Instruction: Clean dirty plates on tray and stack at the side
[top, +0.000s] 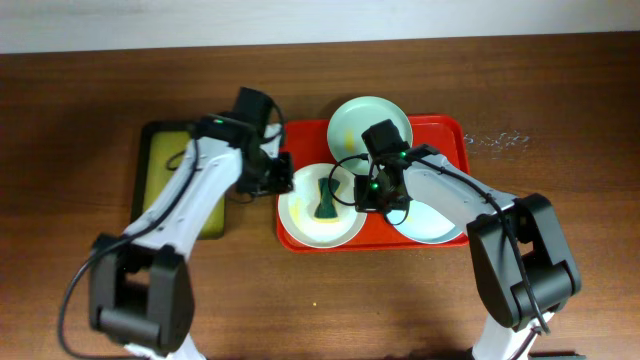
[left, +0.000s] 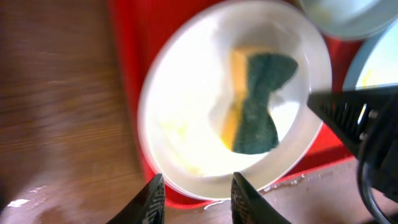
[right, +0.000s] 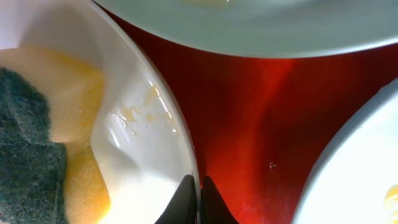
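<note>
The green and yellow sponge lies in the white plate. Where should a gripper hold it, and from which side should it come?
Grip the sponge across its narrow waist, coming straight down from above. It lies inside the white plate and pinches in at the middle, so the fingers would likely close best there. The plate's raised rim probably hinders a sideways approach.

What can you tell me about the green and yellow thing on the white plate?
It's a scrubbing sponge: dark green scouring pad on yellow foam, pinched at the waist like an hourglass. It lies loose near the middle of the white plate on the red tray, green side up, yellow showing along one edge. Only the plate touches it.
</note>
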